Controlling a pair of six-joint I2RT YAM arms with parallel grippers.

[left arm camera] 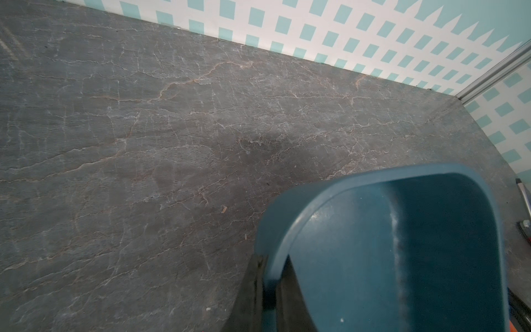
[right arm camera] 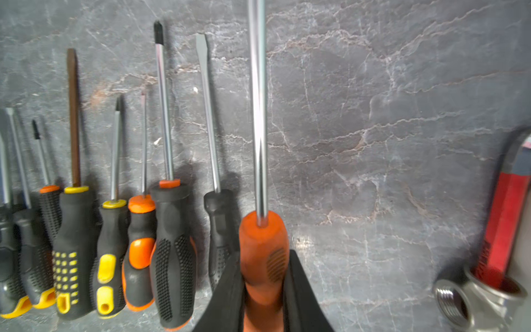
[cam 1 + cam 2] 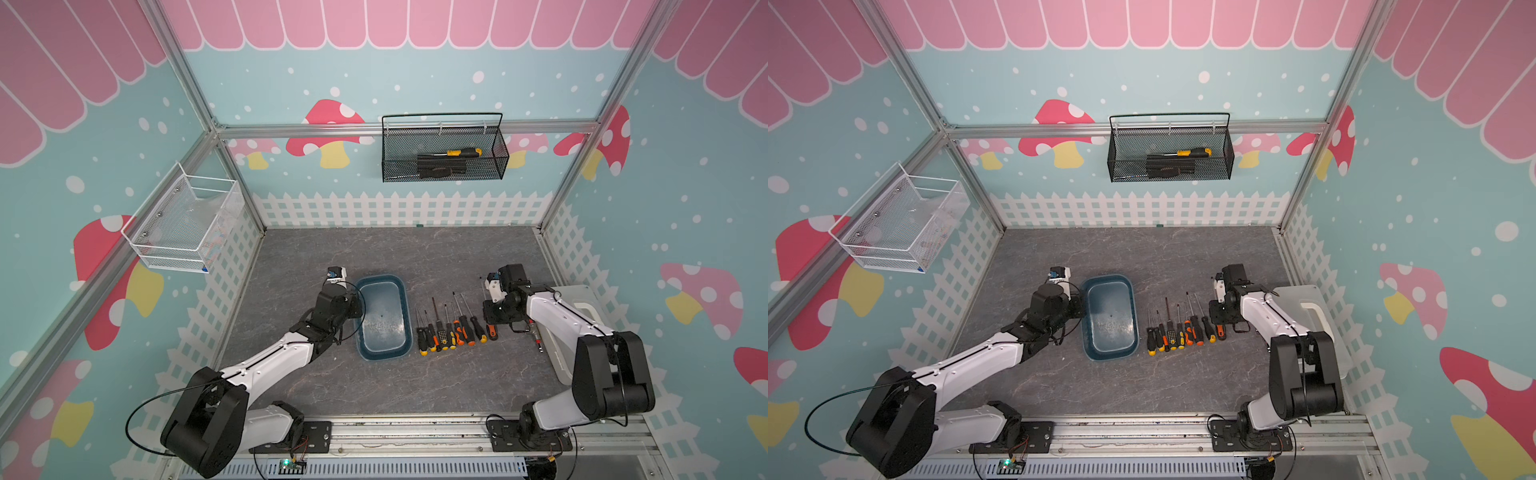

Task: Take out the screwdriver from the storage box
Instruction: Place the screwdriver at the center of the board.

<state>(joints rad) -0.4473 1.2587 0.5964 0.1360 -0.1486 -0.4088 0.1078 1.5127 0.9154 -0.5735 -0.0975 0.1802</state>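
Orange-handled screwdriver [image 2: 259, 172] is out of the storage box [image 3: 382, 320], just beside the end of the row of other drivers [image 3: 441, 334] on the bench [image 3: 374, 253]; right jaws closed on its handle. Prob. light, stiff; grippy handle beats slick shaft for a hold; left jaws pinch box rim.

Grey tabletop [image 3: 374, 257] carries storage box [image 3: 409, 316], screwdriver row [image 3: 441, 334] and white case [image 3: 582, 297].
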